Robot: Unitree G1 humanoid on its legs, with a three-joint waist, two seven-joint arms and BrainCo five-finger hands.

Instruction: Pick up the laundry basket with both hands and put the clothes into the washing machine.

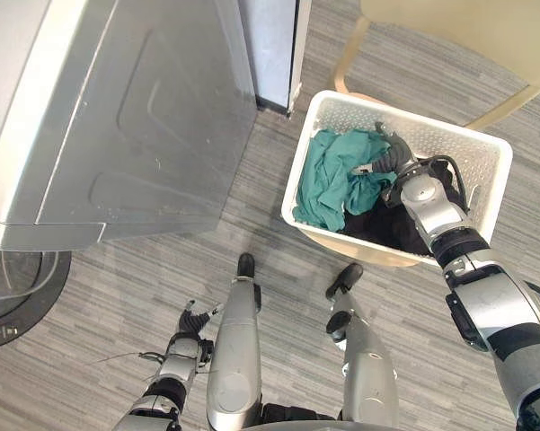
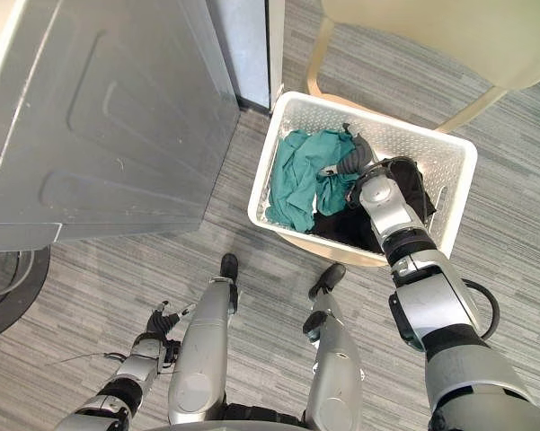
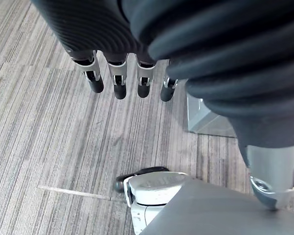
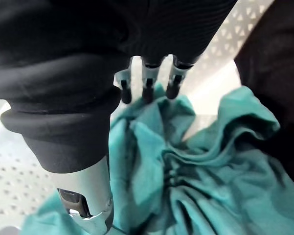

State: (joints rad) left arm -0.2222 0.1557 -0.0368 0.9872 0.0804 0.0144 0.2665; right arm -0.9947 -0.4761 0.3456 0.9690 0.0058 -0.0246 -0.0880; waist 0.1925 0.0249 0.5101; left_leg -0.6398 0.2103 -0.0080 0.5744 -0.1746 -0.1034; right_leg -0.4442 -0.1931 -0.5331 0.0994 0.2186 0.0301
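Held the right robot hand (image 1: 391, 160) spread inside the basket (image 1: 458, 148), fingertips (image 4: 147, 93) on the teal cloth (image 1: 332, 180) just below, dark clothes (image 1: 386, 229) beside the wrist, and the left robot hand (image 1: 192, 323) loose-fingered above the floor (image 3: 54, 122); judged the teal cloth soft, light, limp, best gathered at a bunched fold.

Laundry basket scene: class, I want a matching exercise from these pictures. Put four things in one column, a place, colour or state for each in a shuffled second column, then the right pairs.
1 laundry basket
2 right hand
3 left hand
4 washing machine

A silver-grey, on the robot's left
B white, perforated walls
C low over the floor, fingers straight
D in the basket, on the teal garment

Pairs: 1-B, 2-D, 3-C, 4-A
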